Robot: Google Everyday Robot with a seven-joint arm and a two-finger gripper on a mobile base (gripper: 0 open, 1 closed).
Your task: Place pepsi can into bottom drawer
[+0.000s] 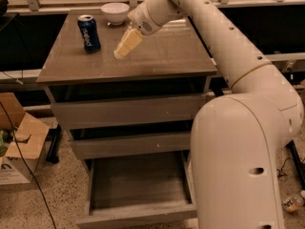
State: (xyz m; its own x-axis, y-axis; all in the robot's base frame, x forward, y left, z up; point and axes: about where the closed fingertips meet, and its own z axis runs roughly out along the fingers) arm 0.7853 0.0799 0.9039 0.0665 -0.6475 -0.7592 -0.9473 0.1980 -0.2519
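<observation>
Pepsi can stands upright on the bench, upper left of the frame. The pincer hangs just right of it, not touching; apart or together, I cannot tell. The bottom drawer is pulled out, low in the frame.

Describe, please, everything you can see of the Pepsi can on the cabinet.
The can is a small dark-blue cylinder with white lettering down its side and a silver top. It stands upright on its base near the back left corner of the cabinet top, looking undented. Nothing else touches it: the white bowl sits apart behind it to the right, and the gripper is off to its right above the wood, clear of it.
</observation>
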